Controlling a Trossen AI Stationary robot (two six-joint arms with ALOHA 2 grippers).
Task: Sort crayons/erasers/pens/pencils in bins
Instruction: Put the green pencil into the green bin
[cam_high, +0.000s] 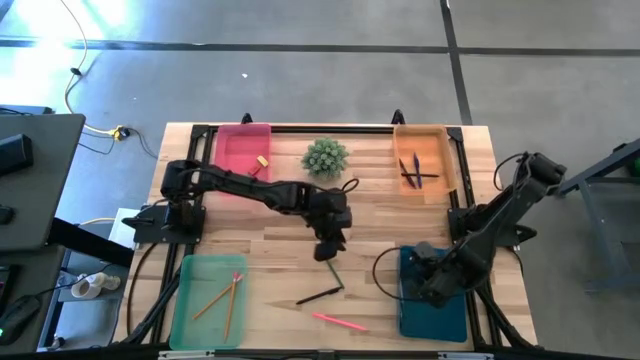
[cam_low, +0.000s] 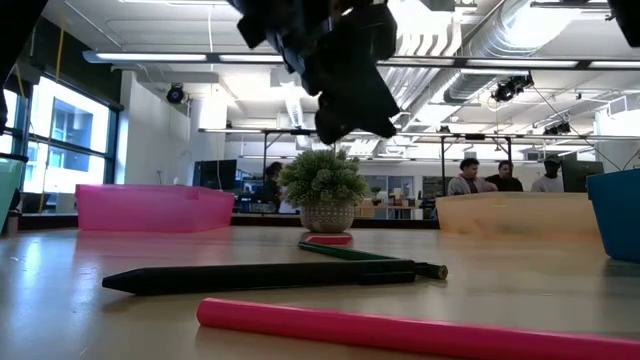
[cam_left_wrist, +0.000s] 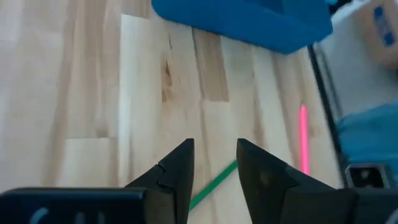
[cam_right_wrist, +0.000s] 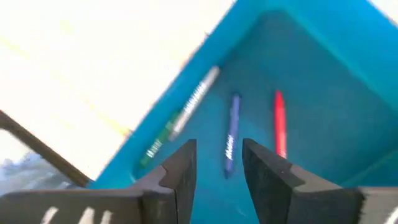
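My left tool (cam_high: 331, 247) hangs over the middle of the bench (cam_high: 280, 235), its fingers spread with nothing between them, well above the dark green pencil (cam_high: 334, 276). That pencil lies flat on the wood, near the black pen (cam_high: 318, 296) and the pink pencil (cam_high: 340, 321). It looks long, thin, stiff and light, likely to roll, so I would pinch it at mid-length. My right tool (cam_right_wrist: 217, 163) hovers spread over the teal bin (cam_high: 432, 318), where crayons (cam_right_wrist: 231, 134) lie.
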